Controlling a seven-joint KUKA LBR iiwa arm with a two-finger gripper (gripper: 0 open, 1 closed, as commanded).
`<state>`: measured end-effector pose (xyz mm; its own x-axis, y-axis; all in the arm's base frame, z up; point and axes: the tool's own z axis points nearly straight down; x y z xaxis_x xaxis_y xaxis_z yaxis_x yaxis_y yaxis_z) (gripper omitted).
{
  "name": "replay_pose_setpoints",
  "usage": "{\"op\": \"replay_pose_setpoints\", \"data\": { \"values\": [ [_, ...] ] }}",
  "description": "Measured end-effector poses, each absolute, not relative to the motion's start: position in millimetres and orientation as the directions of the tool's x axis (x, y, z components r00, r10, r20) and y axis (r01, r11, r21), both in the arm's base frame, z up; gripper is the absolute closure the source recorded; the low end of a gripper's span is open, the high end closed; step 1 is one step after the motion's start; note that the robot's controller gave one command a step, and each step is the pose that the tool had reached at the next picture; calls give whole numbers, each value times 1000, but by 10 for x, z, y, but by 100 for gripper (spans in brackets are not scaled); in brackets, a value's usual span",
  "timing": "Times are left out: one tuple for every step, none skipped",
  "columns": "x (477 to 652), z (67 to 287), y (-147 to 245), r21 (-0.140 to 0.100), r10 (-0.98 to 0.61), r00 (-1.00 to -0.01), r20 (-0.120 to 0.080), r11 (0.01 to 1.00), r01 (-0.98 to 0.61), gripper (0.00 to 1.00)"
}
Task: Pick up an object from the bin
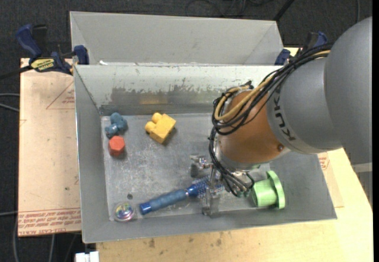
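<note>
My gripper point(208, 198) hangs low over the bin's front middle, its fingers down at the floor by the right end of a blue stick-shaped tool point(172, 198) that lies slanted along the front. I cannot tell whether the tool's end is between the fingers. A green cylinder-shaped piece point(267, 191) lies just right of the gripper, partly behind the cables.
A yellow block point(160, 127) sits at the back middle. A blue knobbly piece point(115, 124) and a red cylinder point(117, 146) lie at the back left. A shiny marble point(124, 213) rests in the front left corner. The arm and its orange cover overhang the bin's right half.
</note>
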<state>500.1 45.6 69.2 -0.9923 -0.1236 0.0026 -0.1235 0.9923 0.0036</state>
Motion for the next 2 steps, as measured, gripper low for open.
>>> {"op": "replay_pose_setpoints", "data": {
  "values": [
    [5011, 693, 422, 1, -118, -993, 1, 993, -118, 100],
    [5130, 2006, 272, -1, -173, -985, -10, 985, -173, 100]
  ]
}}
